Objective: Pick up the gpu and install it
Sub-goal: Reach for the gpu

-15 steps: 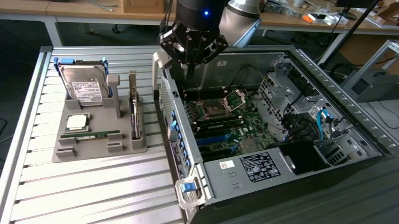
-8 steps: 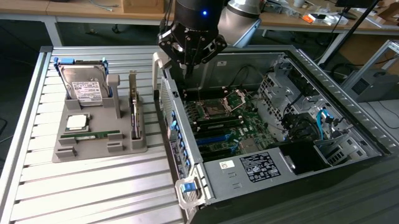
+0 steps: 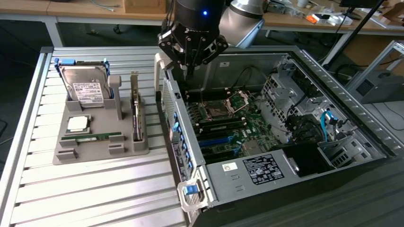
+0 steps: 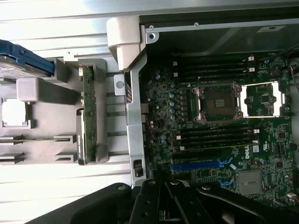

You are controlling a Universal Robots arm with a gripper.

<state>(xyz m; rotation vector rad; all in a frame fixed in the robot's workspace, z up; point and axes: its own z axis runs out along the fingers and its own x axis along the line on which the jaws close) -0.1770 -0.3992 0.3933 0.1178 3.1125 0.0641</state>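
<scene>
Claw: upper middle of the exterior view, hanging over the open computer case. I read its fingers as closed together with nothing between them. In the wrist view the claw shows as dark linkages above the motherboard.

Gpu: not yet picked up. It stands on its long edge in a slot of the grey holder, middle left of the exterior view, just beside the case wall. In the wrist view the gpu shows as a thin green board edge. It is well apart from the claw.

Handling, my judgement: a light, stiff card, fragile at its components and its connector edge. I would pinch it across its thickness on the exposed upper edge, near mid-length so that it hangs level, and stay off the bracket end.

Same holder: hard drive upright at upper left, processor chip, memory stick standing on its long edge.

Support: slatted metal table.
</scene>
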